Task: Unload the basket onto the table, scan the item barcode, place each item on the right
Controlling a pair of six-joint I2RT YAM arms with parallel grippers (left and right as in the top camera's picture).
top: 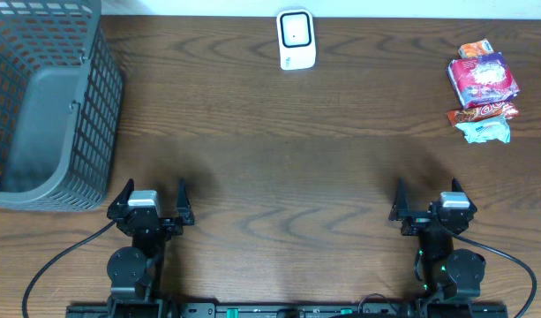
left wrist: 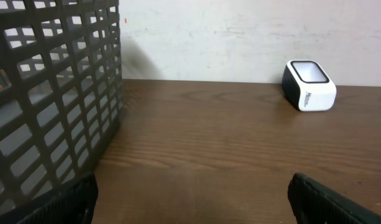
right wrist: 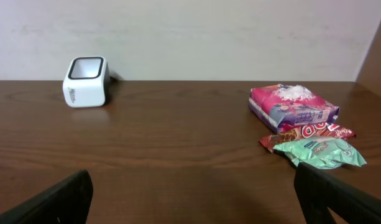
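**Both grippers spread wide, nothing held**

My left gripper (top: pixel 155 193) and right gripper (top: pixel 427 193) are raised above the near edge of the table (top: pixel 279 177), jaws apart and empty. Snack packets (top: pixel 484 88) are piled far right. Scanner (top: pixel 296 40) at far centre. Basket (top: pixel 107 115) far left.

A dark grey plastic basket (top: pixel 98 124) stands on the far left part of the table (top: pixel 270 168) and runs past the picture's left edge in the overhead view. Its walls are an open grid of square holes and its floor is solid. The table's top is dark brown wood grain, with the grain running from side to side. A pale, faintly scuffed wall (left wrist: pixel 240 37) rises behind the table's far edge.
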